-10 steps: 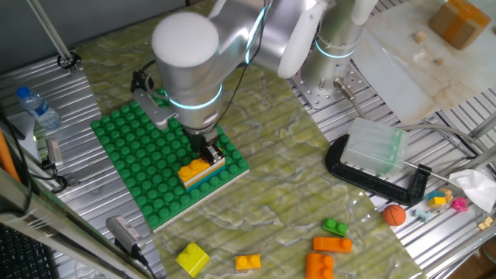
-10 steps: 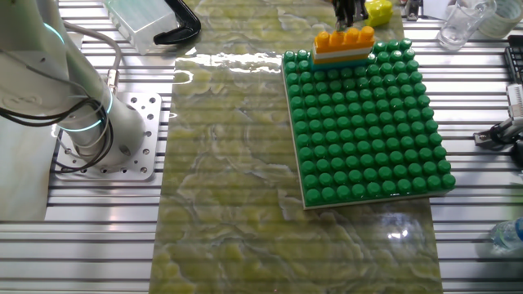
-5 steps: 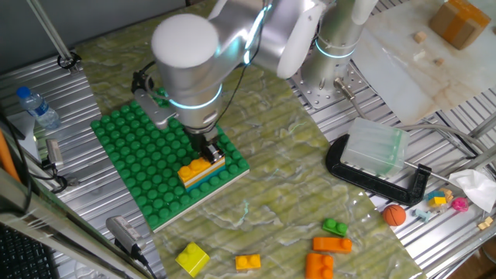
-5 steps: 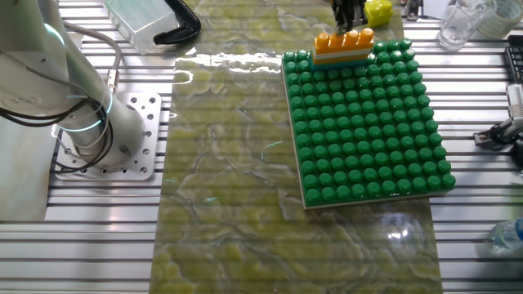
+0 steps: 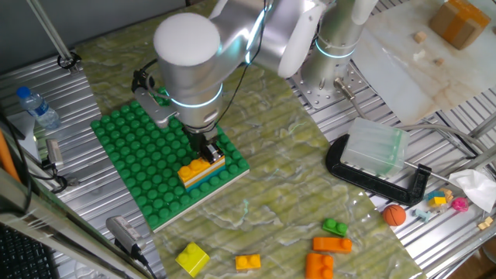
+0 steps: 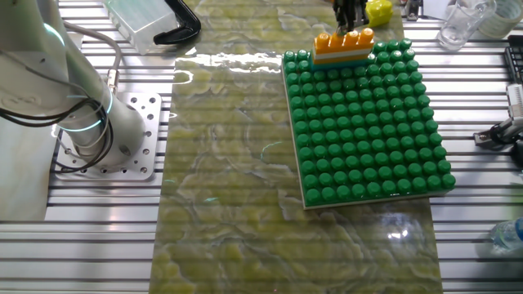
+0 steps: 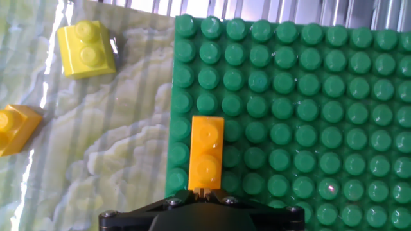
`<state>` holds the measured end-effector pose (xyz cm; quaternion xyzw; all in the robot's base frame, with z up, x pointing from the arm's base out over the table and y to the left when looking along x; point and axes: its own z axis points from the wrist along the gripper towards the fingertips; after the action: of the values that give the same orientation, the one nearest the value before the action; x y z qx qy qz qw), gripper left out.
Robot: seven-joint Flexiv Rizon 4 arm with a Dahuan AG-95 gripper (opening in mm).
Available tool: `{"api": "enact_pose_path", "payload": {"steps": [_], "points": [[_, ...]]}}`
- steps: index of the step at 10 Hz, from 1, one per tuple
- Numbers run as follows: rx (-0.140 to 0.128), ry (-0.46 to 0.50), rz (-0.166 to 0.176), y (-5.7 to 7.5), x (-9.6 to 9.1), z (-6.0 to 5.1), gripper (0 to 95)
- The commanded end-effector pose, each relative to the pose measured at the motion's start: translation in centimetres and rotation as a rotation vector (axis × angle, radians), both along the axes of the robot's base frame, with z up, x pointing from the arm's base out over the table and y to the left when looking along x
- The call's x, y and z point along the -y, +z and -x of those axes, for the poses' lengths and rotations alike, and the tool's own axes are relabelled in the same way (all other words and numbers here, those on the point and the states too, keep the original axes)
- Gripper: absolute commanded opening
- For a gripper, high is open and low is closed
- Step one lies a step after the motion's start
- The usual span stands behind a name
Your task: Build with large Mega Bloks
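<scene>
Against the pictures of a second ago, the gripper (image 6: 347, 15) has come down a small step onto the stack and the orange brick (image 6: 343, 39) sits a shade lower on the white layer (image 6: 343, 54). Over the last half second nothing further shifts. My judgement is that the brick is now pressed home and that this placement is finished or nearly so. In the hand view the gripper (image 7: 205, 190) shows its fingertips drawn together with only a thin seam between them, so it reads as clenched and bearing down on the near end of the brick rather than grasping it. The orange brick (image 7: 207, 154) lies directly under and ahead of the fingertips, with two studs showing beyond them and the remainder hidden beneath the hand. Its long axis runs straight away from the gripper, parallel to the nearby edge of the green baseplate (image 7: 308, 96), with studs facing up and the brick level. From one fixed view the gripper (image 5: 208, 149) stands over one end of the stack, with the orange brick (image 5: 194, 168) on top and a teal layer (image 5: 211, 175) beneath, at the baseplate (image 5: 132, 155) margin. A loose yellow brick (image 7: 87, 50) and a small orange brick (image 7: 13, 128) lie off the plate, ahead and to the left of the fingers, well apart from them.
</scene>
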<state>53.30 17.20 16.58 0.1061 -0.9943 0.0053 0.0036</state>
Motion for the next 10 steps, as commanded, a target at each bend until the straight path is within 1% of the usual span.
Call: {"api": "enact_pose_path", "payload": {"steps": [1, 2, 3, 4, 5, 6, 7, 10], "points": [[-0.024, 0.037, 0.005, 1.6, -0.4, 0.4, 0.0], [-0.041, 0.052, 0.012, 3.4, -0.8, 0.6, 0.0], [-0.041, 0.073, 0.012, 4.7, -1.2, 0.9, 0.0], [-0.039, 0.083, 0.011, 5.2, -1.4, 1.1, 0.0], [-0.028, 0.101, 0.006, 6.0, -1.7, 1.4, 0.0], [-0.022, 0.110, 0.002, 6.2, -1.8, 1.5, 0.0], [0.006, 0.136, -0.003, 6.3, -2.1, 1.5, 0.0], [-0.002, 0.163, 0.017, 5.8, -3.0, 1.1, 0.0]]}}
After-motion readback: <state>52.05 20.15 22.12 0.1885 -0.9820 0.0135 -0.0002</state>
